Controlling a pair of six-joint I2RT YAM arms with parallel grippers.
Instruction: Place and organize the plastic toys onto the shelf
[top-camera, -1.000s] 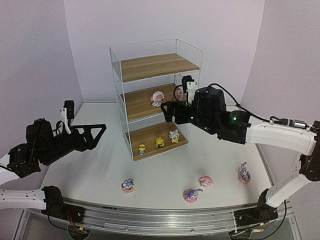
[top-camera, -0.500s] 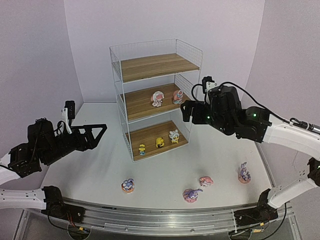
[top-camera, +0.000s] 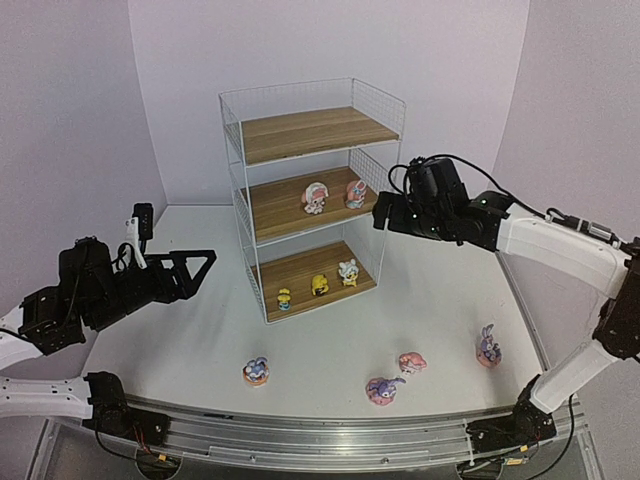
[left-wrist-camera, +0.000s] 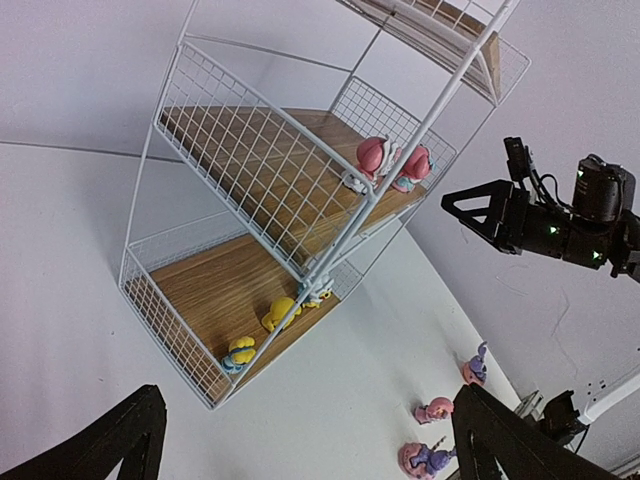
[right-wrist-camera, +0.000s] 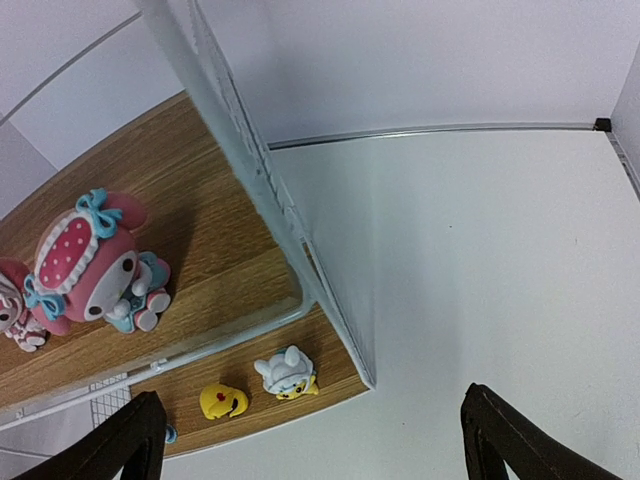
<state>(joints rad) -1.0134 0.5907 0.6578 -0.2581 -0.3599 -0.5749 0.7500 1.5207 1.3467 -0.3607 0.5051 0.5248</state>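
Note:
The shelf (top-camera: 315, 132) stands at the table's back centre. Its middle board holds two pink-white toys (top-camera: 315, 197) (top-camera: 356, 192). Its bottom board holds three yellow/white toys (top-camera: 284, 298) (top-camera: 320, 285) (top-camera: 348, 272). On the table near the front lie a purple bunny (top-camera: 256, 371), a second bunny on its side (top-camera: 383, 389), a pink-white toy (top-camera: 412, 362) and a third bunny (top-camera: 488, 346). My right gripper (top-camera: 384, 213) is open and empty just right of the shelf's middle level. My left gripper (top-camera: 200, 272) is open and empty, left of the shelf.
The shelf's wire side wall (right-wrist-camera: 250, 170) crosses the right wrist view close to the gripper. The table's right edge (top-camera: 525, 310) runs near the third bunny. The metal rail (top-camera: 320, 435) lies along the front edge.
My right gripper has drawn back to the right, out of the shelf's middle level. The second pink-white toy stays standing on the middle board. The left arm has barely moved.

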